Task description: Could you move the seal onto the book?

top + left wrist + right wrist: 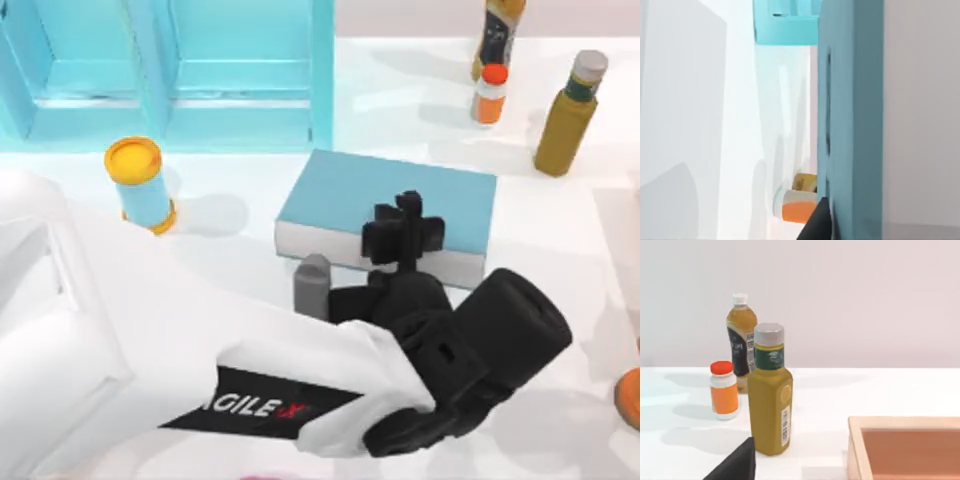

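The book (390, 195), teal-blue with white page edges, lies flat at the table's middle. My left arm reaches in from the lower left, and my left gripper (405, 235) hangs over the book's front edge, covering part of the cover and the pages. The seal is hidden. In the left wrist view the book's teal cover (850, 125) stands very close to the camera. A black part of my right gripper (735, 465) shows in the right wrist view, far from the book at the table's right.
A light-blue cabinet (170, 70) stands at the back left, with a yellow-lidded blue can (140, 185) in front of it. A grey part of my left arm's wrist shows by the book's front left corner. Three bottles (568, 115) stand at the back right, and a wooden box (905, 447) sits near them.
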Motion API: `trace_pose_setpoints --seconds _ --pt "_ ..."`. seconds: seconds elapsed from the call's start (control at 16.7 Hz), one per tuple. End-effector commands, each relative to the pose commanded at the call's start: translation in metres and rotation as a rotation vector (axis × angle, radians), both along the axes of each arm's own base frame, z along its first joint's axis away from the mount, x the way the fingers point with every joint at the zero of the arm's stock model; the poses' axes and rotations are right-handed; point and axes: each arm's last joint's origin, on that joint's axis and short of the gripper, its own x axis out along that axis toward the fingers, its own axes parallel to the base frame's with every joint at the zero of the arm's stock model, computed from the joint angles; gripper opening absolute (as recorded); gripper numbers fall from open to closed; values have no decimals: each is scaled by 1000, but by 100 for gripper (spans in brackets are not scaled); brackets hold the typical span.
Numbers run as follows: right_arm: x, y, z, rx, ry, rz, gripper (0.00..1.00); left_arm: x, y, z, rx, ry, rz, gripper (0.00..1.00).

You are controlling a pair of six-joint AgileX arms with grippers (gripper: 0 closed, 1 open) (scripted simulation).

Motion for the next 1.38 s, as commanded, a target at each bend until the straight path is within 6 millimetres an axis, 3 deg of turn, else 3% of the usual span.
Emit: trace_pose_setpoints --seconds 0.24,0.72,0.96,1.38 --pt "0 0 0 0 0 0 100 -4 -2 2 -6 -5 0 0" --pt "0 0 0 0 0 0 100 -2 0 -30 3 1 1 0" --pt "0 0 0 0 0 0 100 -2 0 -31 3 1 1 0" --pt "0 0 0 0 0 0 100 -2 0 -31 3 1 1 53"
